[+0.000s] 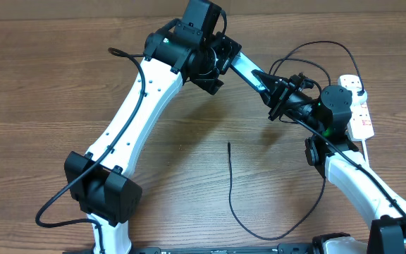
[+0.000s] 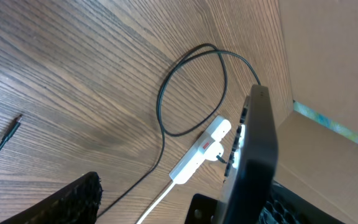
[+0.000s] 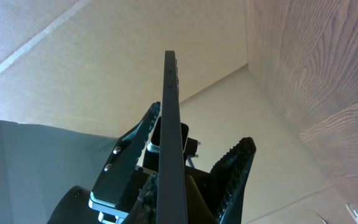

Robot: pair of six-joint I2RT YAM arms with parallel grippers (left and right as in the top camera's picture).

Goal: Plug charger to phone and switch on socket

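The phone (image 1: 247, 70) hangs screen up above the table between both grippers. My right gripper (image 1: 272, 90) is shut on its right end; in the right wrist view the phone (image 3: 169, 124) rises as a thin dark slab from my right gripper (image 3: 169, 208). My left gripper (image 1: 220, 65) is at the phone's left end, open. In the left wrist view the phone (image 2: 253, 155) rests by the right finger (image 2: 291, 208), and the left finger (image 2: 73, 199) stands far off. The charger (image 1: 231, 190) lies loose on the table, its tip (image 1: 229, 145) free. The socket (image 1: 359, 107) lies at the far right.
A cardboard wall (image 2: 328, 62) closes the back of the table, right behind the socket (image 2: 201, 152). The charger cable (image 2: 166, 93) loops beside the socket, and its white cord (image 2: 157, 202) runs toward me. My left arm (image 1: 136, 113) crosses the table's left half.
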